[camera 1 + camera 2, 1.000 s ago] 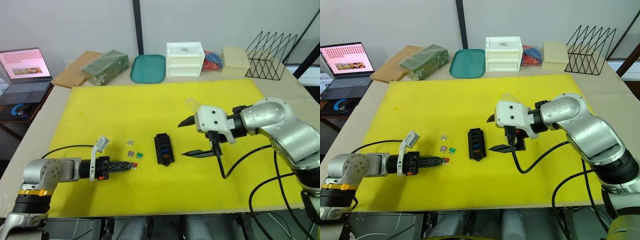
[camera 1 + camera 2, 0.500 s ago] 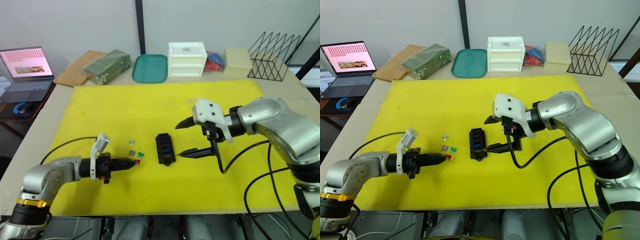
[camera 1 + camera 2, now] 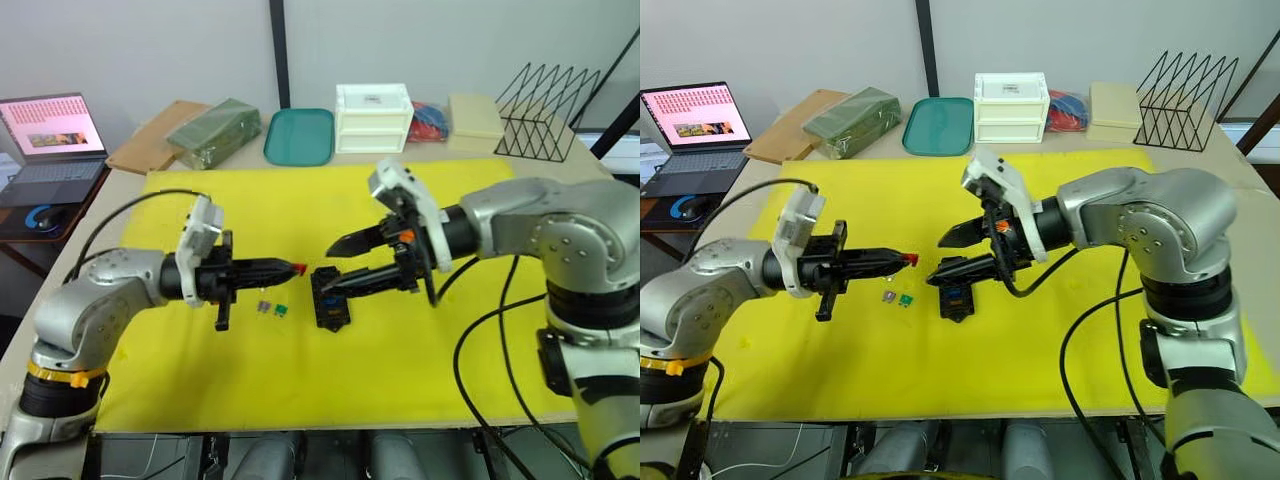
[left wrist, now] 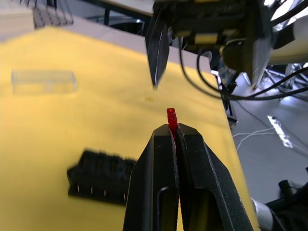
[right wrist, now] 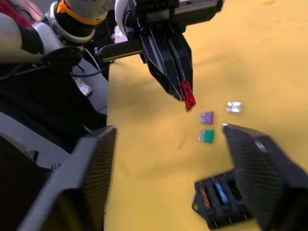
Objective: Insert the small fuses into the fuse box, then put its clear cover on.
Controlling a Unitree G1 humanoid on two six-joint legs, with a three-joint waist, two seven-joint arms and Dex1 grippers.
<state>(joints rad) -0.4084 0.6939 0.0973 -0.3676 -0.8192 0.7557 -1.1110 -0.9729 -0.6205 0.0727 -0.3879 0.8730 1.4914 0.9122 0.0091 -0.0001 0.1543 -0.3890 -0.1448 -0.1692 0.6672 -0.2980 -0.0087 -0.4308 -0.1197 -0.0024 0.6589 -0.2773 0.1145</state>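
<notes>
Landmark: fuse box, black, lying flat on the yellow mat, roughly mid-mat.
Left gripper: fingers pinched together on the red fuse; held in the air, tip pointing at the fuse box from its left side, not touching it.
Red fuse, wrist check: sticks out past the closed fingertips.
Right gripper: fingers spread wide, nothing between them. Comes at the fuse box from its right; lower finger sits right over the box's far end, upper finger above it. Contact with the box: none.
Gap between grippers: the two tips face each other well above the fuse box, near but apart.
Fuse box contents: one tan and one blue fuse seated in slots; other slots look dark.
Loose fuses: green fuse and purple fuse side by side on the mat just left of the fuse box; a pale one a bit further out.
Clear cover: flat on the mat, well apart from the fuse box, on the side away from the left arm.
Background: teal tray and white drawer box behind the fuse box, off the mat.
</notes>
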